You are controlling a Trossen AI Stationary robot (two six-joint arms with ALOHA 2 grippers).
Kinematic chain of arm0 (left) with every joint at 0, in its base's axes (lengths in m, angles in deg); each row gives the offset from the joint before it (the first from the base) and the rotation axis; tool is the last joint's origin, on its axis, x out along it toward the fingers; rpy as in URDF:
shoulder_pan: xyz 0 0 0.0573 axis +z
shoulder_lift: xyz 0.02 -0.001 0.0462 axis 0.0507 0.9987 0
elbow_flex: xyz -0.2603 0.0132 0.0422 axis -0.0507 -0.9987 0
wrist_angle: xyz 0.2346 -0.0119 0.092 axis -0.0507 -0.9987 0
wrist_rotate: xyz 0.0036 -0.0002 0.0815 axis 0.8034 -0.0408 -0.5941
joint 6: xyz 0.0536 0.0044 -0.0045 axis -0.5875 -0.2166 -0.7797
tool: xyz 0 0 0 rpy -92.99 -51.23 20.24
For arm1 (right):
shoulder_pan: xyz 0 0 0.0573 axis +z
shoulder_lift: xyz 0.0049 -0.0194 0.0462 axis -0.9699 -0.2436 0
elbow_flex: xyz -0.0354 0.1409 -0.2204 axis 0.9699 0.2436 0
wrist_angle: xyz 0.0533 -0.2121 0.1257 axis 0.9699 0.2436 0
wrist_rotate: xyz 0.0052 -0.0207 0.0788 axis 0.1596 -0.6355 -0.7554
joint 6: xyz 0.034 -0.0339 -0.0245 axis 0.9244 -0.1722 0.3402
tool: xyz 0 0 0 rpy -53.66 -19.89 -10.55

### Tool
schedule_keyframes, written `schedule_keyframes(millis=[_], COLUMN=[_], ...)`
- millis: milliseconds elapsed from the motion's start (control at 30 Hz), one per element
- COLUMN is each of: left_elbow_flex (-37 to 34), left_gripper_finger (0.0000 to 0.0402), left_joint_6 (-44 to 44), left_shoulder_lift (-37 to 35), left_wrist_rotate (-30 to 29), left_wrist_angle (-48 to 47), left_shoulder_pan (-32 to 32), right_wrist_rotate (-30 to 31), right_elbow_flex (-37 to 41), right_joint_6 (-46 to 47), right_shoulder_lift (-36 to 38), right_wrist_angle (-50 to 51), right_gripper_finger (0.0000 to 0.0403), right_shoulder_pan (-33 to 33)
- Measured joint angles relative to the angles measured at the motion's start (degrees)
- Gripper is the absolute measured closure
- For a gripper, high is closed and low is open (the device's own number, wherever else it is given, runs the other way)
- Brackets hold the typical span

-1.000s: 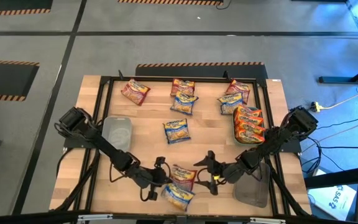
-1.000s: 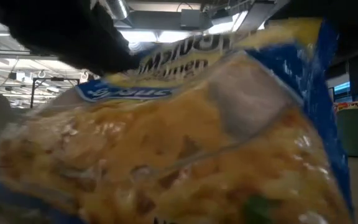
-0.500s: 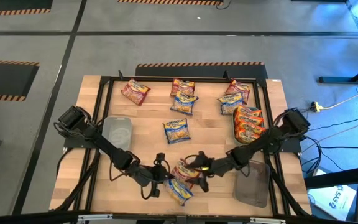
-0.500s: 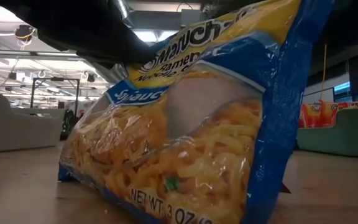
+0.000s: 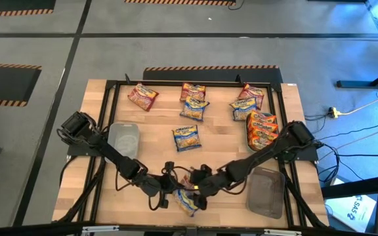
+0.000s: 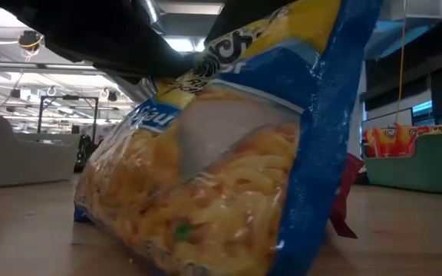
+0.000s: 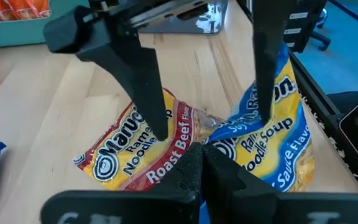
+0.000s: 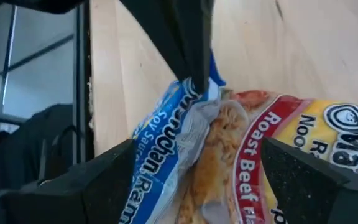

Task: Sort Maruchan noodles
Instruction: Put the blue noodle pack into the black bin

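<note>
high view: both dark arms converged at the near table edge, left gripper (image 5: pixel 168 188) and right gripper (image 5: pixel 199 187) meeting over a crinkly blue-and-yellow plastic ramen packet (image 5: pixel 186 202) and a maroon-and-yellow roast beef packet (image 5: pixel 190 183). other packets scattered farther back, orange ones in the teal tray (image 5: pixel 249 136).

low view: blue packet (image 6: pixel 229 176) propped on edge, filling the frame.

left wrist view: left fingers pinched shut on the blue packet's (image 7: pixel 272 149) corner; right fingers spread wide, one on each packet.

right wrist view: right gripper (image 8: pixel 194 186) open, straddling the blue packet (image 8: pixel 173 149), not yet gripping.

advisable: close only on blue film, keep roast beef packet (image 8: pixel 303 162) clear, release left once secure.
</note>
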Motion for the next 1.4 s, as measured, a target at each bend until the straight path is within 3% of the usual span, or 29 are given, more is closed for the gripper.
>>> schedule_keyframes(millis=[200,467,867,1000,1400], left_elbow_flex=[0.0,0.0,0.0,0.0,0.0], left_gripper_finger=[0.0401,0.0402,0.0401,0.0401,0.0399], left_joint_6=[0.0,0.0,0.0,0.0,0.0], left_shoulder_lift=[0.0,0.0,0.0,0.0,0.0], left_wrist_rotate=[-0.1,-0.2,-0.2,-0.2,-0.1], left_wrist_angle=[0.0,0.0,1.7,1.7,1.6], left_shoulder_pan=[0.0,0.2,0.5,0.6,0.8], right_wrist_rotate=[-2.1,-5.0,-3.8,-3.8,-3.7], right_elbow_flex=[-4.8,-5.4,-5.3,-5.3,-5.3], right_joint_6=[1.3,4.4,3.6,2.8,-3.2], right_shoulder_lift=[0.0,-2.7,-5.8,-5.8,-5.8], right_wrist_angle=[9.3,5.8,2.7,2.6,2.8], right_gripper_finger=[0.0078,0.0078,0.0086,0.0127,0.0320], right_shoulder_pan=[0.0,-0.1,-1.1,-1.1,-1.1])
